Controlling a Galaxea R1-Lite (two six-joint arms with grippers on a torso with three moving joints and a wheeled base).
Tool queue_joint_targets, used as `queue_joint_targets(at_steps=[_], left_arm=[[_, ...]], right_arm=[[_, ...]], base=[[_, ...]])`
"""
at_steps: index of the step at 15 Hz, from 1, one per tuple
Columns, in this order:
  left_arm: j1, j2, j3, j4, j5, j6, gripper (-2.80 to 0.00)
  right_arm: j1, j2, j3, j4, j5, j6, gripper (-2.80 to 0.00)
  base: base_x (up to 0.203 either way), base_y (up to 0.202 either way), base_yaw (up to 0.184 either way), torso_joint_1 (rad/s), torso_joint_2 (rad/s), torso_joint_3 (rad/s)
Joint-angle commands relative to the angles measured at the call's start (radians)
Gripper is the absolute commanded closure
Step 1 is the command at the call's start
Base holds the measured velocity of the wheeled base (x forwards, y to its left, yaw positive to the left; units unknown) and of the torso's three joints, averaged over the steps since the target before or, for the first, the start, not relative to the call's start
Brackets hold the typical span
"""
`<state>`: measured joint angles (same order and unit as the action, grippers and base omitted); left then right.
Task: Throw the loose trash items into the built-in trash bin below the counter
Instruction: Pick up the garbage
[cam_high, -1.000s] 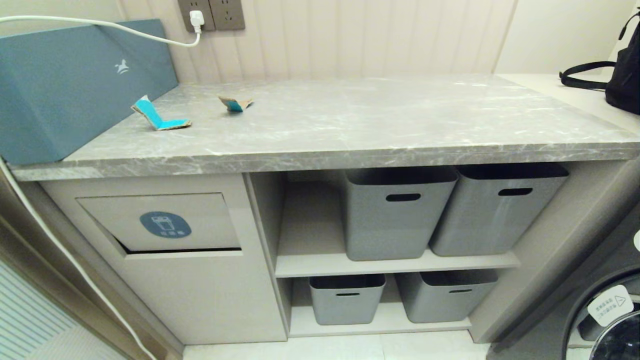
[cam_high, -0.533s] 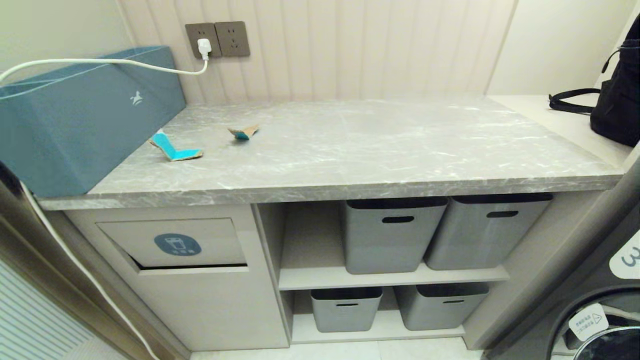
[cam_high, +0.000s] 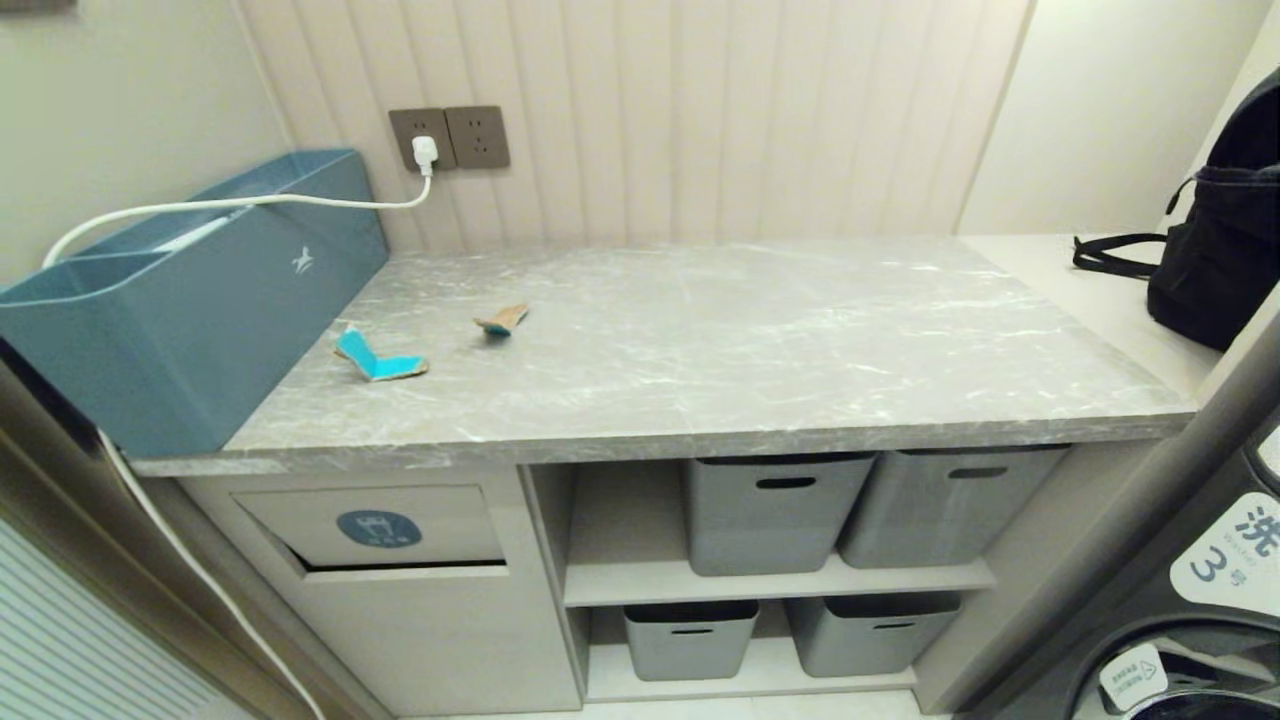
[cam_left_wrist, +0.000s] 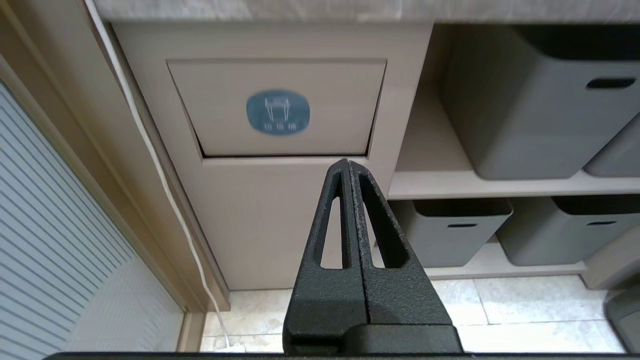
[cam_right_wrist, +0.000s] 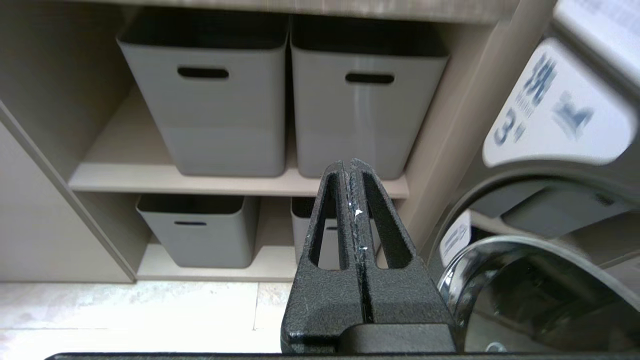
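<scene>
Two loose trash items lie on the grey veined counter (cam_high: 760, 350) at its left: a bent teal and brown scrap (cam_high: 378, 358) and a smaller one (cam_high: 501, 320) behind it. Below the counter's left end is the built-in trash bin (cam_high: 378, 527), a beige flap with a blue oval sticker, which also fills the left wrist view (cam_left_wrist: 278, 111). My left gripper (cam_left_wrist: 346, 162) is shut and empty, low in front of the bin cabinet. My right gripper (cam_right_wrist: 348, 162) is shut and empty, facing the shelves. Neither arm shows in the head view.
A long teal box (cam_high: 190, 290) stands along the counter's left edge, with a white cable (cam_high: 230, 205) running to a wall socket. Several grey tubs (cam_high: 775, 510) sit on shelves under the counter. A black bag (cam_high: 1215, 250) rests at the right; a washing machine (cam_high: 1200, 600) stands at lower right.
The whole head view has shifted downward in the picture as the camera rose: more wall and counter top show now. The scraps and bin have not moved.
</scene>
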<state>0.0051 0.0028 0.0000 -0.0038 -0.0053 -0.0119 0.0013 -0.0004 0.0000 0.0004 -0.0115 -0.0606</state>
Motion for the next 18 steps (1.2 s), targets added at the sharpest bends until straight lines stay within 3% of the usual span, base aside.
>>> queue_joint_targets(at_steps=[1, 7, 11, 12, 13, 18], left_arm=[[0.000, 0.000, 0.003, -0.001, -0.001, 0.000, 0.00], [0.001, 0.000, -0.012, 0.000, 0.001, 0.007, 0.00], [0.001, 0.053, -0.207, 0.025, 0.003, 0.007, 0.00], [0.001, 0.123, -0.254, 0.029, 0.003, 0.007, -0.31], [0.000, 0.213, -0.295, 0.027, 0.003, 0.006, -2.80], [0.000, 0.770, -0.438, -0.142, -0.004, 0.001, -2.80]], right_arm=[[0.000, 0.000, 0.002, 0.000, -0.001, 0.001, 0.00], [0.000, 0.000, 0.000, 0.000, -0.001, 0.004, 0.00], [0.000, 0.000, 0.002, -0.002, -0.001, 0.007, 0.00], [0.000, 0.000, 0.001, -0.002, -0.001, 0.007, 0.00], [0.000, 0.000, 0.000, -0.002, -0.001, 0.007, 0.00], [0.000, 0.000, 0.001, -0.002, -0.001, 0.007, 0.00]], base=[[0.000, 0.000, 0.000, 0.261, -0.54, -0.286], [0.000, 0.000, 0.000, 0.257, -0.54, -0.284], [0.000, 0.000, 0.000, 0.053, -0.10, -0.056], [0.000, 0.000, 0.000, 0.000, 0.00, 0.000], [0.000, 0.000, 0.000, 0.000, 0.00, 0.000], [0.000, 0.000, 0.000, 0.000, 0.00, 0.000]])
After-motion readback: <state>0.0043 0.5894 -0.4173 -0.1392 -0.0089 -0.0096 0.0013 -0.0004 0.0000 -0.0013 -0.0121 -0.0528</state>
